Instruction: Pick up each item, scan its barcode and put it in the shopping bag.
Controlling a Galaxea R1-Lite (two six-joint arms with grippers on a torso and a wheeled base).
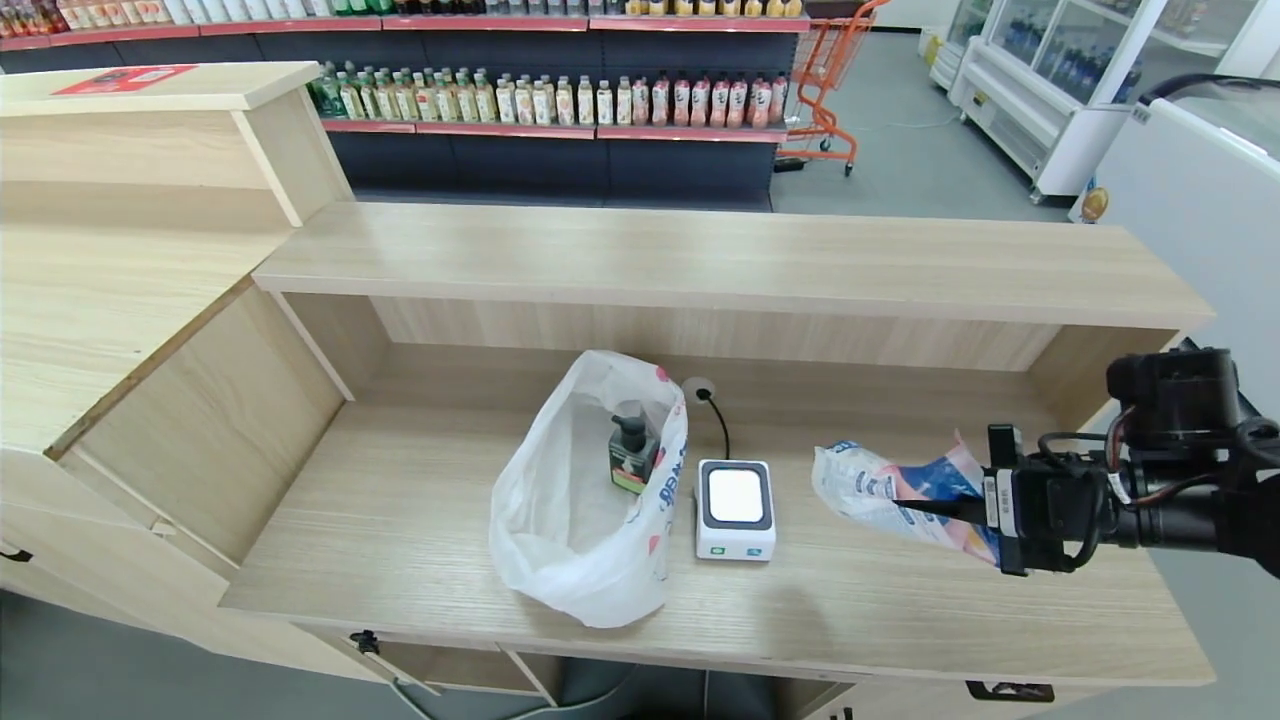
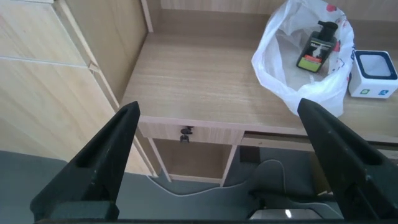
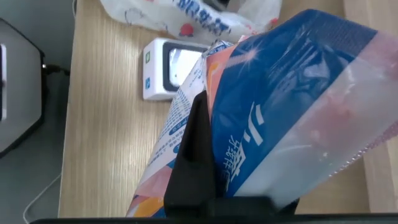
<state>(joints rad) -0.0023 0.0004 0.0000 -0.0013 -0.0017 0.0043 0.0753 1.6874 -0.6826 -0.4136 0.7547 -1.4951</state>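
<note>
Right hand (image 1: 945,512) is pinched on the end of a packet (image 1: 868,487) sticking out ahead of it, looks light, floppy, slick, so mid-body grip's probably safer.

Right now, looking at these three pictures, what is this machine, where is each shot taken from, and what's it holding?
It is a two-armed robot at a shop checkout. The wide picture comes from its head camera; the other two from its wrists. On the wooden counter stand a white shopping bag with a dark pump bottle inside, and a small scanner beside it. The right tool is shut on a blue and pink packet. The left tool hangs open and empty.
</note>
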